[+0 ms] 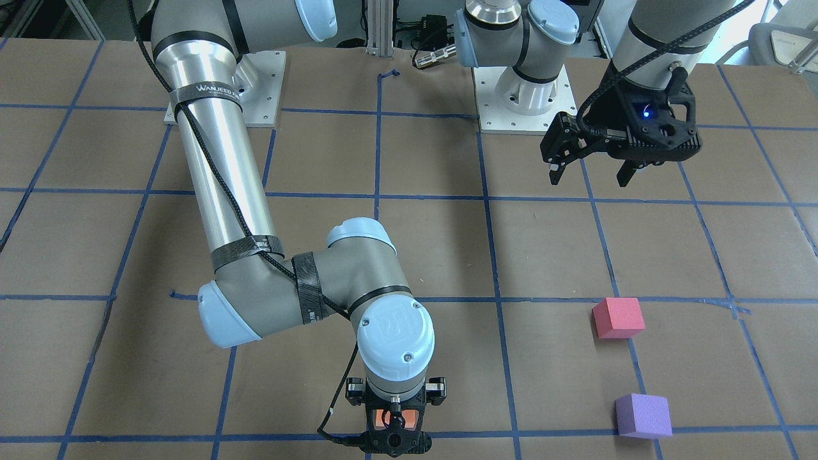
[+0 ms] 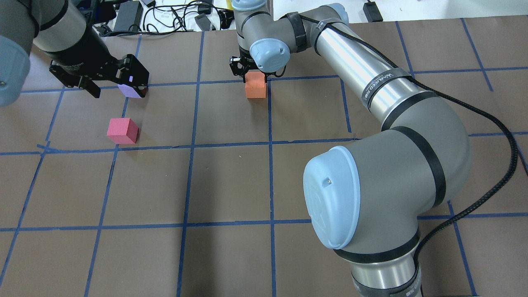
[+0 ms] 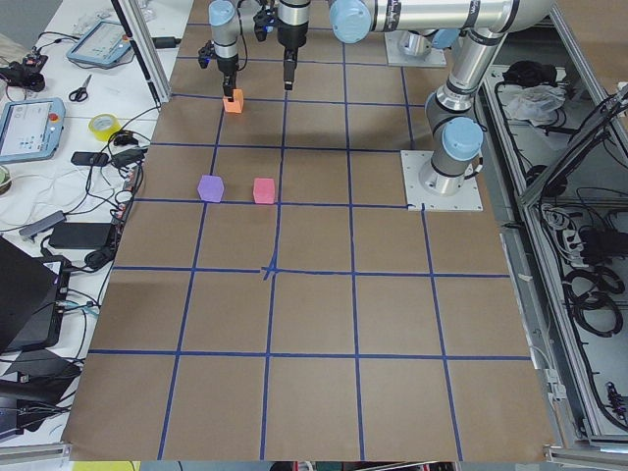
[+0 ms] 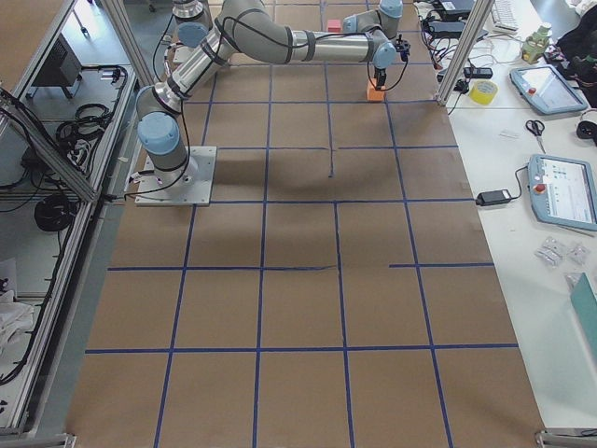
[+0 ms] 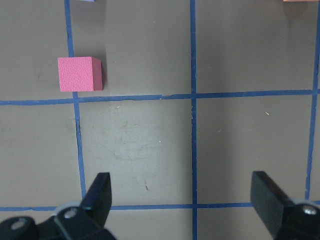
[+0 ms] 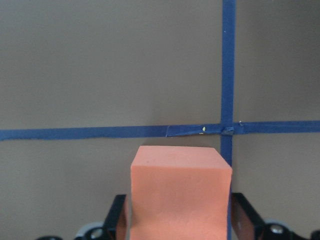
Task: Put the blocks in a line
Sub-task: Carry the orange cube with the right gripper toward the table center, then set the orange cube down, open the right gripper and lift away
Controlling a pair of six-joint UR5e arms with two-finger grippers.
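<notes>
The orange block [image 2: 255, 86] sits between the fingers of my right gripper [image 2: 255, 77] at the far middle of the table, next to a blue tape crossing. In the right wrist view the block [image 6: 181, 200] fills the gap and both fingers [image 6: 119, 217] are opening at its sides. The pinkish-red block [image 2: 122, 130] and the purple block [image 1: 643, 415] lie apart on the table's left side. My left gripper [image 1: 588, 176] hangs open and empty above the table, on the robot's side of those two blocks. The left wrist view shows the pinkish-red block [image 5: 80, 74] ahead of it.
The brown table [image 2: 231, 185] is marked with a blue tape grid. Cables and power bricks [image 2: 173, 16] lie past the far edge. My right arm's elbow [image 2: 383, 185] looms over the right half of the overhead view.
</notes>
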